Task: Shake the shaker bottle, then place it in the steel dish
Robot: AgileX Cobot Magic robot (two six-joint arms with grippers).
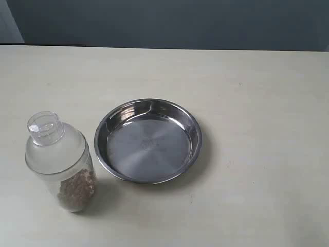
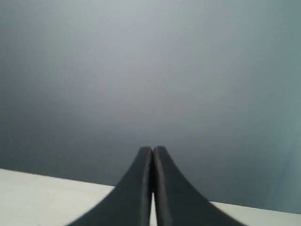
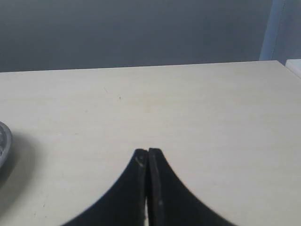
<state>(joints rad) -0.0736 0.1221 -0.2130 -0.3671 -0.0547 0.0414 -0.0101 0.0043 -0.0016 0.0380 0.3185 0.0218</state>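
The shaker bottle (image 1: pixel 60 162) stands upright on the table at the left of the exterior view, clear with a frosted shoulder, a small clear cap and brown pellets in its lower part. Right beside it lies the steel dish (image 1: pixel 148 140), round, shiny and holding nothing. A sliver of the dish's rim (image 3: pixel 3 141) shows in the right wrist view. Neither arm appears in the exterior view. My left gripper (image 2: pixel 153 149) is shut, its tips against a grey wall. My right gripper (image 3: pixel 147 150) is shut above bare tabletop, well apart from the dish.
The pale table (image 1: pixel 257 103) runs back to a dark grey wall (image 1: pixel 180 23). Its far edge (image 3: pixel 141 66) and a corner (image 3: pixel 287 63) show in the right wrist view. Open tabletop lies to the right of the dish.
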